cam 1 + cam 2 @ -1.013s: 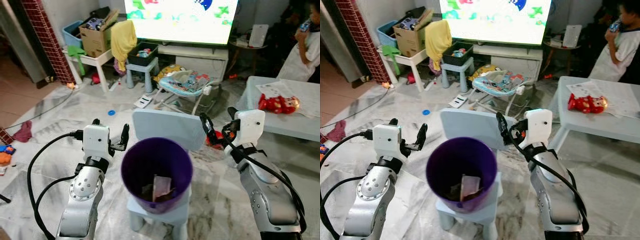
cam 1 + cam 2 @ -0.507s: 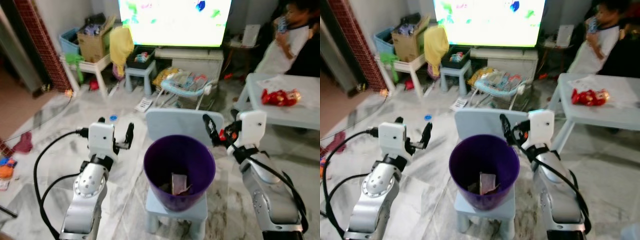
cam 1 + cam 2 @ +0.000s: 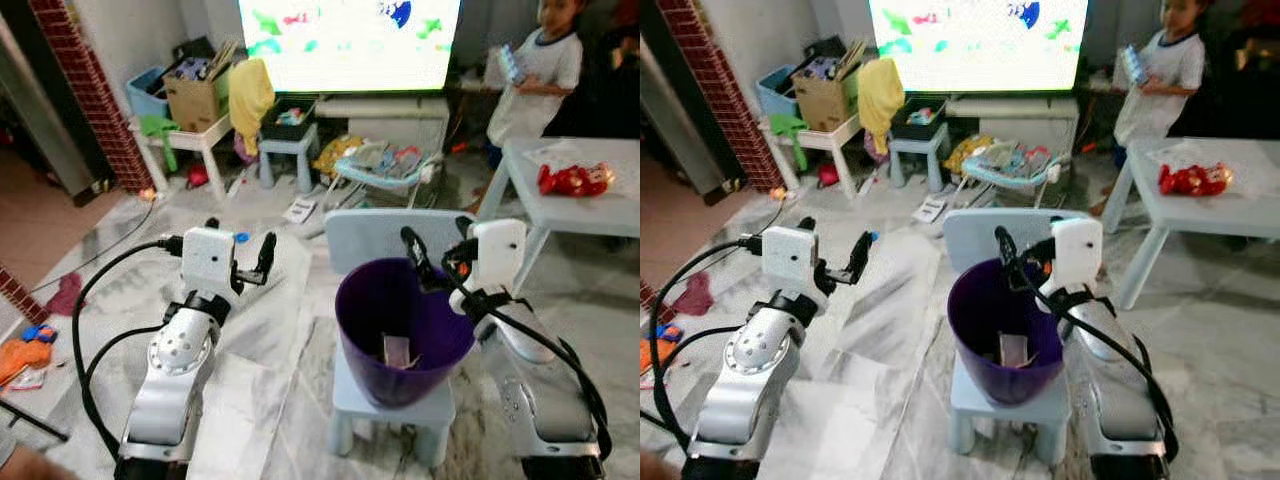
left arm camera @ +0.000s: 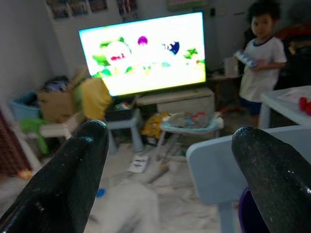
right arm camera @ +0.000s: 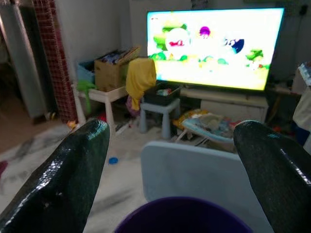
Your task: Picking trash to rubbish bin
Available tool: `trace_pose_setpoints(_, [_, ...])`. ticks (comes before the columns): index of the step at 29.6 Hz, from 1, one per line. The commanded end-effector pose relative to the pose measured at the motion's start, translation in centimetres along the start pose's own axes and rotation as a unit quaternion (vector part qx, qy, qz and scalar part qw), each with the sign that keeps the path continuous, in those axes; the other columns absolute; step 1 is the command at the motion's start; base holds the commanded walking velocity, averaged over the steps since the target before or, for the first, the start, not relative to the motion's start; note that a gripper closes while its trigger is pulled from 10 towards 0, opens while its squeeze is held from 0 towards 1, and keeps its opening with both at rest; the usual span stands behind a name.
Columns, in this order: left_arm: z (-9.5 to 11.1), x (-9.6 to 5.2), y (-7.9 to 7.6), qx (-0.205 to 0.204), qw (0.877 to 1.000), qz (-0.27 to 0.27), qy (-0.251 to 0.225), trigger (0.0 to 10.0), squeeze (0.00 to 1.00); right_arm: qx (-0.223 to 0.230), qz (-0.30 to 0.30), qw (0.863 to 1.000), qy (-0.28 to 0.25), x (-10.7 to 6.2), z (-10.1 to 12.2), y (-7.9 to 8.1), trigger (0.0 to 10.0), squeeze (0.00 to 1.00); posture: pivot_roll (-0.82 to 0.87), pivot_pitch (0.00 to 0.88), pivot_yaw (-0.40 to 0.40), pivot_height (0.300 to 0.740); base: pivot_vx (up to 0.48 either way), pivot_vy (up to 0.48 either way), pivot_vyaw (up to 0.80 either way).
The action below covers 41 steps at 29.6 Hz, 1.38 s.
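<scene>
Left eye view: purple bin (image 3: pixel 405 325) on chair (image 3: pixel 385 400), trash (image 3: pixel 397 350) inside.
Right gripper (image 3: pixel 435 262): over rim, spread, empty.
Left gripper (image 3: pixel 240 258): spread, empty, over open floor (image 3: pixel 270 300).

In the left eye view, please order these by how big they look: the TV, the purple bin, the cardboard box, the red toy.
1. TV
2. Purple bin, though it is nearer to the camera
3. Cardboard box
4. Red toy
</scene>
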<state>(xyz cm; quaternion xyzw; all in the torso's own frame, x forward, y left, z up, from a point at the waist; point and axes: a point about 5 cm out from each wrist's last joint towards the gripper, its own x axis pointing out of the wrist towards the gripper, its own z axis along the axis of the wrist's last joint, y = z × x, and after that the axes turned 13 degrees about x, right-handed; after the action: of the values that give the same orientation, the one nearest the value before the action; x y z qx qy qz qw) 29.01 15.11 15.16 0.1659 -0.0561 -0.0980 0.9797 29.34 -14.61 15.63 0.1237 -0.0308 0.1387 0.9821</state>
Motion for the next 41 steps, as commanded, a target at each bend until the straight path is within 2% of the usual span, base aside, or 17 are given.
trace_pose_setpoints(1, [0.0,0.2,-0.1,-0.005,1.000,-0.011,0.003,10.0,0.00,-0.002,0.006,1.000,-0.009,0.4,0.6,0.0,10.0,0.00,0.01,0.000,0.003,0.740,0.000,0.000,0.00])
trace_pose_setpoints(4, [0.1,0.1,-0.8,-0.007,1.000,-0.018,0.001,10.0,0.00,-0.003,0.006,1.000,-0.011,0.4,0.7,0.0,10.0,0.00,0.00,0.000,0.007,0.740,0.000,0.000,0.00])
trace_pose_setpoints(8, [-0.3,-0.7,-1.9,-0.018,1.000,0.003,0.006,10.0,0.00,0.000,-0.003,1.000,-0.023,0.2,1.0,-0.1,10.0,0.00,-0.01,0.000,0.013,0.740,0.000,0.000,0.00])
trace_pose_setpoints(11, [-0.6,-1.1,-1.7,-0.016,1.000,0.025,0.008,10.0,0.00,-0.002,-0.014,0.999,-0.033,-0.1,1.3,-0.5,10.0,0.00,-0.01,0.000,0.014,0.740,0.000,0.000,0.00])
trace_pose_setpoints(14, [-0.8,-1.4,0.2,0.014,0.996,0.083,0.009,10.0,0.00,-0.008,-0.038,0.999,-0.037,-0.7,1.3,-1.4,10.0,0.00,-0.01,0.000,0.012,0.740,0.000,0.000,0.00])
trace_pose_setpoints(17, [-1.2,-2.1,1.6,0.017,0.994,0.108,0.021,10.0,0.00,-0.019,-0.054,0.998,-0.036,-1.0,1.0,-2.0,10.0,0.00,0.01,0.000,0.005,0.740,0.000,0.000,0.00])
trace_pose_setpoints(21, [-1.7,-3.0,2.0,0.036,0.994,0.097,0.027,10.0,0.00,-0.031,-0.066,0.997,-0.035,-1.2,0.9,-2.7,10.0,0.00,0.02,0.000,0.004,0.740,0.000,0.000,0.00])
trace_pose_setpoints(23, [-2.2,-3.6,2.4,0.041,0.994,0.093,0.034,10.0,0.00,-0.053,-0.083,0.995,-0.035,-1.5,1.0,-4.0,10.0,0.00,0.02,0.000,0.015,0.740,0.000,0.000,0.00])
trace_pose_setpoints(26, [-2.6,-3.7,3.0,0.044,0.993,0.097,0.040,10.0,0.00,-0.059,-0.112,0.991,-0.038,-2.1,1.4,-5.8,10.0,0.00,0.01,0.000,0.023,0.740,0.000,0.000,0.00])
trace_pose_setpoints(29, [-2.9,-3.5,3.4,0.039,0.993,0.106,0.046,10.0,0.00,-0.060,-0.126,0.989,-0.038,-2.5,1.5,-6.6,10.0,0.00,0.00,0.000,0.029,0.740,0.000,0.000,0.00])
trace_pose_setpoints(33, [-2.8,-2.8,3.9,0.037,0.992,0.115,0.043,10.0,0.00,-0.062,-0.132,0.989,-0.037,-3.0,1.3,-6.8,10.0,0.00,0.00,0.000,0.030,0.740,0.000,0.000,0.00])
trace_pose_setpoints(37, [-2.8,-2.7,4.9,0.036,0.989,0.137,0.042,10.0,0.00,-0.057,-0.138,0.988,-0.034,-3.2,1.0,-6.9,10.0,0.00,0.00,0.000,0.027,0.740,0.000,0.000,0.00])
trace_pose_setpoints(41, [-2.9,-2.8,5.1,0.035,0.989,0.139,0.043,10.0,0.00,-0.053,-0.138,0.989,-0.031,-3.1,0.6,-6.7,10.0,0.00,0.01,0.000,0.026,0.740,0.000,0.000,0.00])
